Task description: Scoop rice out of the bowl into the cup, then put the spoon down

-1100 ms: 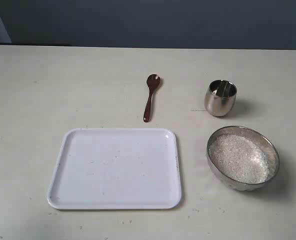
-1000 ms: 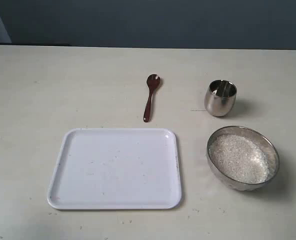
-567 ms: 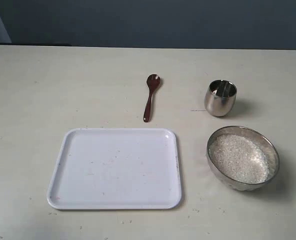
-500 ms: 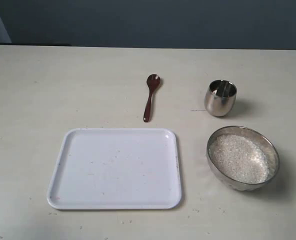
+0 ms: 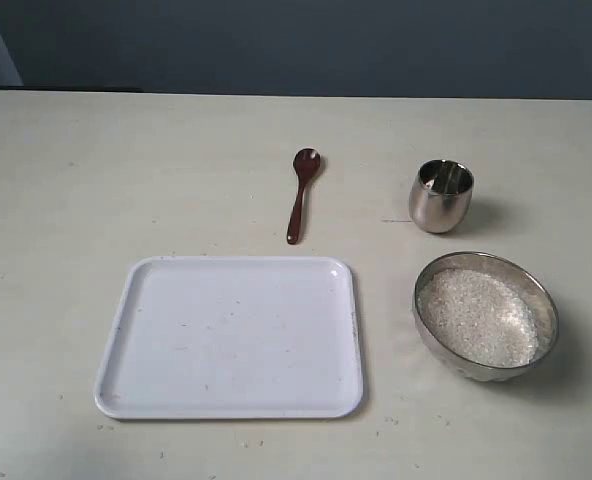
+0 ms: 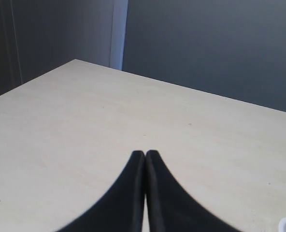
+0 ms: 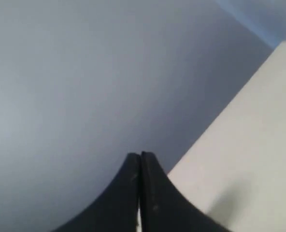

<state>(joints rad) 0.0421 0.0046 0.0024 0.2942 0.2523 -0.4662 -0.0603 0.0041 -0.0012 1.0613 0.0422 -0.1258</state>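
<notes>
Spoon [image 5: 299, 195] dk red-brown; cup [image 5: 441, 196], bowl [image 5: 481, 258] shiny steel; rice [image 5: 478, 316] off-white, granular; tray [image 5: 231, 340] plain white; bench [image 5: 126, 170] cream, faint specks.

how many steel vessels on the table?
2. The cup stands right of the spoon; the bowl of rice sits nearer the camera, beside the tray. None seems hidden.

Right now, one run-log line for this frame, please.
spoon: on table, untouched | rice: in bowl | cup: upright | left gripper: shut, empty | right gripper: shut, empty

No writing, label, brand or number could be read on the spoon [image 5: 298, 200], the cup [image 5: 441, 197], the bowl [image 5: 481, 258] or the tray [image 5: 236, 340].
</notes>
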